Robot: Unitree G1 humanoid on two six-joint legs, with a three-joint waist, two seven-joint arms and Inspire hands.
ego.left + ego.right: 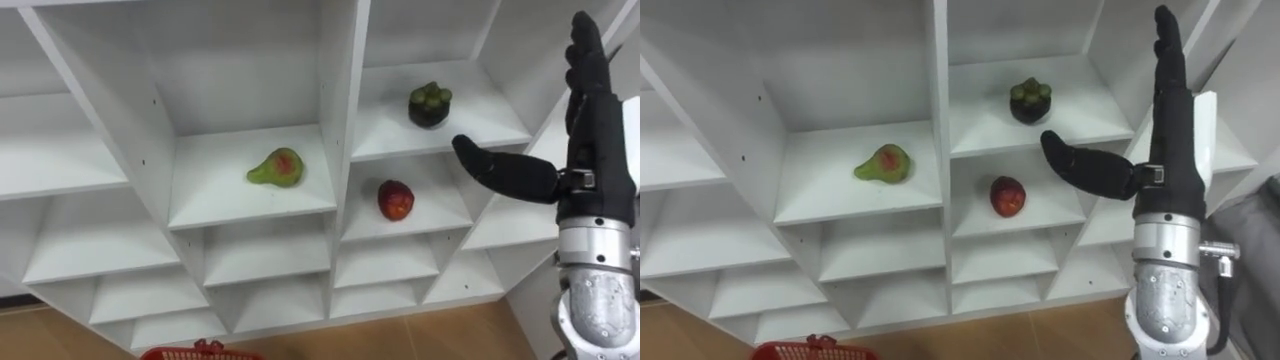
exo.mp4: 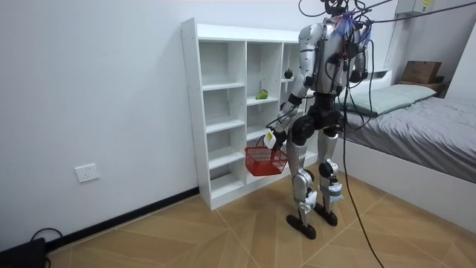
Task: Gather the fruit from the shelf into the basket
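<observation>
While right hand (image 1: pixel 598 125) spreads open near mangosteen (image 1: pixel 429 104), left hand (image 2: pixel 271 138) grasps red basket (image 1: pixel 200 352), cut off below.

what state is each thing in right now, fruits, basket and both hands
pear, lying on a closet shelf, untouched
mangosteen, upright on its shelf, untouched
red apple, on the shelf below the mangosteen, untouched
red basket, hanging off the floor, carried
left hand, shut on the basket handle
right hand, open, raised before the closet, empty
</observation>
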